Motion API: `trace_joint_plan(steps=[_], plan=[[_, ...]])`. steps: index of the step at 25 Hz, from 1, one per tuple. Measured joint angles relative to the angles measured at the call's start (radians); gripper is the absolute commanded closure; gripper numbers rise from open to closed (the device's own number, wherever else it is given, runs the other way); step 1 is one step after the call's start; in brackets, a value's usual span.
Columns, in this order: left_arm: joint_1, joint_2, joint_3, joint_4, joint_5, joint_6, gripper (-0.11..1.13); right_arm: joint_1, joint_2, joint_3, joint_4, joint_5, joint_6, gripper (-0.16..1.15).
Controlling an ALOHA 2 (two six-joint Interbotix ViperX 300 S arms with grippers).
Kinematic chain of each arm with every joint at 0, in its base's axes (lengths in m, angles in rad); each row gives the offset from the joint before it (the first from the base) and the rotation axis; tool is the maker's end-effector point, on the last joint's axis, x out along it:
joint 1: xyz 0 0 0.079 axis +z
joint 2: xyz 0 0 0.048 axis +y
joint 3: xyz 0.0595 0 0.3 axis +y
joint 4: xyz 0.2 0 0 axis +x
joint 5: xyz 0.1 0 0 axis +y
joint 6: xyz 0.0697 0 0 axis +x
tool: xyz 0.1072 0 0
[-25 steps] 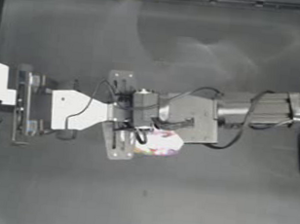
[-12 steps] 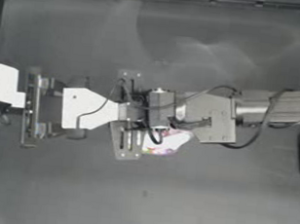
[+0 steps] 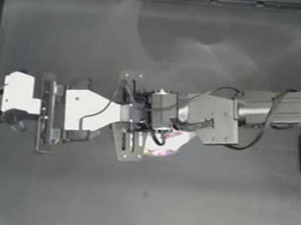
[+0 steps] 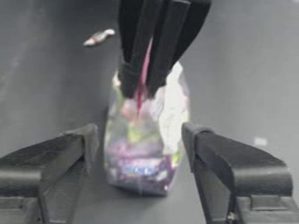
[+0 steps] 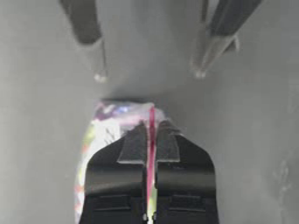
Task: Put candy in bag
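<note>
The right hand [image 5: 151, 144] pinches the bag [image 4: 146, 148] at its zip, mid-frame in the top view; the left hand [image 4: 140, 148] straddles it, spread. The candy [image 4: 98, 37] lies apart on the table [image 3: 184, 48]. Pinched shut, the mouth may never open.

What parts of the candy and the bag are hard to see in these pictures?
- Candy: tiny in the left wrist view, wrapper details unreadable; I cannot find it in the top view.
- Bag: top view, mostly covered by the right gripper and cables.
- Bag mouth: right wrist view, the pink zip strip is pinched between the jaws, so whether it is open is unclear.
</note>
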Motion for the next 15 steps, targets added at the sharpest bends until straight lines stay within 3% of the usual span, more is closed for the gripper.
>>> trace_joint_plan(steps=[15], plan=[[0.000, 0.074, -0.012, 0.000, -0.078, 0.000, 0.10, -0.002, 0.000, 0.005, -0.009, -0.015, 0.000, 0.92]])
